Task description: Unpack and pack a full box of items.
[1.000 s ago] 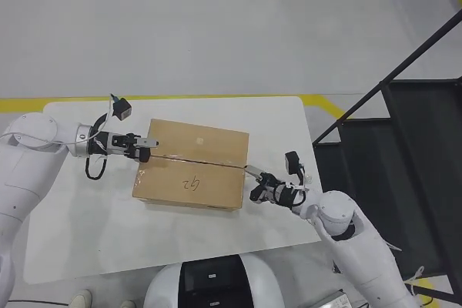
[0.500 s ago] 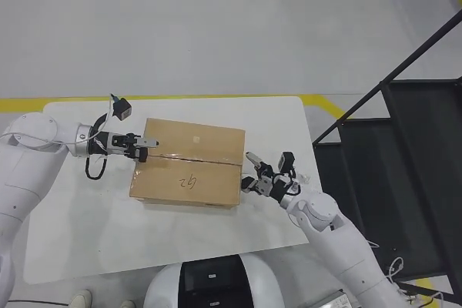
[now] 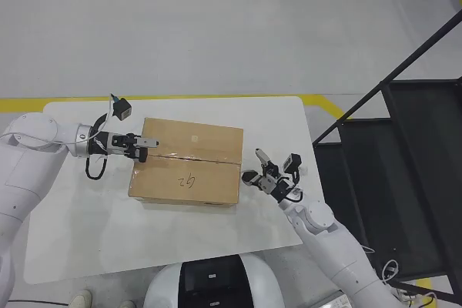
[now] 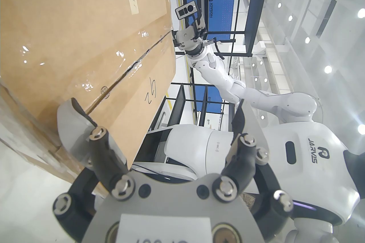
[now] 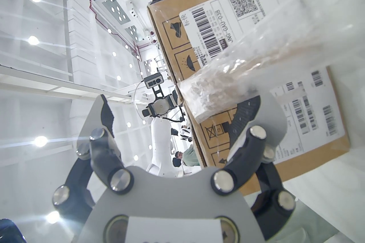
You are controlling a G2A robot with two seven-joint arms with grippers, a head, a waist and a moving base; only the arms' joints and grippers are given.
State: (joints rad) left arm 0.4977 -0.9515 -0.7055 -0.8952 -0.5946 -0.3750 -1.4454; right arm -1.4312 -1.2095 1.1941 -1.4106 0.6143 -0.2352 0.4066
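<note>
Top view: a closed brown cardboard box [image 3: 192, 183] is being carried by the white table [image 3: 77, 231], about midway between its left and right edges and somewhat nearer its far edge. The two top flaps are being kept shut by clear tape along the centre seam [image 3: 192, 159].

The left gripper [image 3: 148, 146] is being held at the box's end facing the table's left edge, level with the seam. In the left wrist view its fingers are being kept spread wide, one fingertip [image 4: 70, 110] just against the box's top edge, and nothing is being clamped.

The right gripper [image 3: 252, 165] is being held just beside the opposite end, likewise spread wide. In the right wrist view a crumpled strip of clear tape [image 5: 228, 76], standing loose from the labelled end face, is being trailed past one ribbed pad [image 5: 245, 113]. Whether it is sticking there cannot be told, and it is not being pinched.

The box is being judged stiff-walled and, if full, heavy, so it is better slid than lifted. The tape is being judged thin, clingy and easily torn. It would best be taken near its loose end and peeled low along the seam, with the far end braced.
</note>
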